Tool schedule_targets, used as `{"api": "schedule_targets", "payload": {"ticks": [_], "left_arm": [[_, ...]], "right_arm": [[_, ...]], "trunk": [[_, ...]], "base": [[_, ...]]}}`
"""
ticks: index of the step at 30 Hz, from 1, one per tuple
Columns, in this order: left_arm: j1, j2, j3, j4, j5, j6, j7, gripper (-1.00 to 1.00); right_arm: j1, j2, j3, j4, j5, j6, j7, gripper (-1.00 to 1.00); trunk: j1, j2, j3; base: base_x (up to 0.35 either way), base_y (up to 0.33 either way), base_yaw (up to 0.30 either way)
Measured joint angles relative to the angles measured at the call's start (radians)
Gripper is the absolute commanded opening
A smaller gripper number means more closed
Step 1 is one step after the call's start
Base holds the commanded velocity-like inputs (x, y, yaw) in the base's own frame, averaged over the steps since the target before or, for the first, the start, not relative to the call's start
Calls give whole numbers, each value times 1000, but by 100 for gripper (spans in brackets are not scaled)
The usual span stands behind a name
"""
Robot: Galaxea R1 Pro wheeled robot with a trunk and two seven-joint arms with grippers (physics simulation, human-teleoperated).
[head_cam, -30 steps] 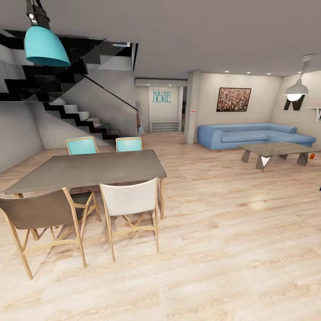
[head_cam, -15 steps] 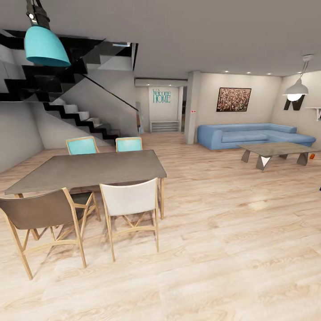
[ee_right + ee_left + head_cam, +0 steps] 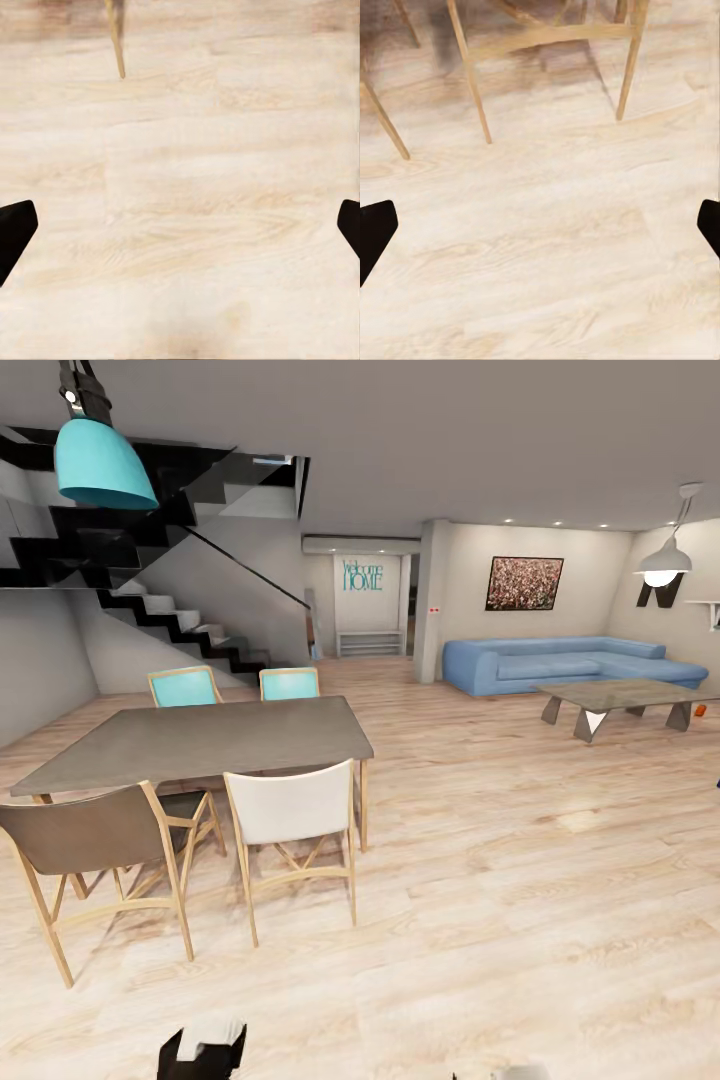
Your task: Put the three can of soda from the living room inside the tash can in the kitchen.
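Far right in the head view lies the living room, with its blue corner sofa point(image 3: 560, 663) and low grey table point(image 3: 618, 698). A small orange can of soda point(image 3: 700, 710) stands on the floor by that table's right end. At the picture's right edge a dark blue sliver point(image 3: 717, 783) is too small to identify. The trash can and the kitchen are out of view. My left gripper point(image 3: 540, 232) hangs open over bare wood floor near chair legs. My right gripper point(image 3: 180, 229) is also open above the floor, holding nothing.
A grey dining table point(image 3: 205, 740) with several chairs stands at the left, a brown chair point(image 3: 290, 805) nearest. Black stairs point(image 3: 180, 615) rise behind it. Open wood floor point(image 3: 520, 840) stretches from me toward the sofa. A black and white part of my left arm point(image 3: 203, 1050) pokes in below.
A black and white part of my left arm and a grey tip of the right arm have come up into the bottom edge of the head view. The room has not shifted.
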Motion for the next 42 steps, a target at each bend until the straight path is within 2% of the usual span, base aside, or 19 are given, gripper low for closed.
{"api": "schedule_targets", "payload": {"ticks": [1, 2, 4, 5, 7, 8, 10, 11, 13, 14, 15, 16, 22, 42], "left_arm": [[16, 0, -1, -79, 0, 0, 0, 100], [47, 0, -2, -200, 0, -1, -1, 100], [81, 0, -3, -286, 0, -5, -1, 100], [116, 0, -4, -350, 0, -9, -2, 100], [149, 1, -4, -401, 0, -16, -1, 100], [150, 1, -4, -401, 0, -16, -1, 100], [187, 1, -5, -446, 0, -52, -2, 100], [208, 1, -5, -461, 0, -92, -2, 100], [232, 2, -5, -468, 0, -138, -3, 100], [252, 2, -4, -469, -2, -176, -8, 100], [260, 2, -4, -464, -3, -191, -12, 100], [275, 2, -1, -397, -4, -228, -40, 100], [283, 1, 1, -301, -1, -250, -85, 100], [285, 1, 4, -272, -5, -257, -97, 100]], "right_arm": [[4, 1, 1, -90, 0, 1, 1, 100], [25, 0, 7, -228, 1, 3, 2, 100], [55, -1, 11, -340, 1, 4, 2, 100], [90, -1, 13, -427, 2, 4, 2, 100], [129, -3, 15, -510, 4, 4, 1, 100], [129, -3, 15, -511, 4, 4, 1, 100], [177, -8, 14, -611, 11, 3, 2, 100], [202, -14, 11, -657, 14, 0, 2, 100], [221, -23, 7, -687, 14, -3, 3, 100], [233, -36, -4, -705, 11, -4, 3, 100], [238, -43, -13, -711, 9, -3, 3, 100], [249, -59, -38, -719, 6, 0, 4, 100], [256, -70, -57, -699, 6, -3, 4, 100], [258, -73, -62, -640, 5, -14, 5, 100]], "trunk": [[0, 0, 0], [0, 0, 0], [0, 0, 0], [0, 0, 0], [0, 0, 0], [0, 0, 0], [0, 0, 0], [0, 0, 0], [0, 0, 0], [0, 0, 0], [0, 0, 0], [0, 0, 0], [0, 0, 0], [0, 0, 0]], "base": [[0, 0, 0], [0, 0, 0], [0, 0, 0], [0, 0, 0], [0, 0, 0], [0, 0, 0], [0, 0, 0], [0, 0, 0], [0, 0, 0], [0, 0, 0], [0, 0, 0], [0, 0, 0], [0, 0, 0], [0, 0, 0]]}}
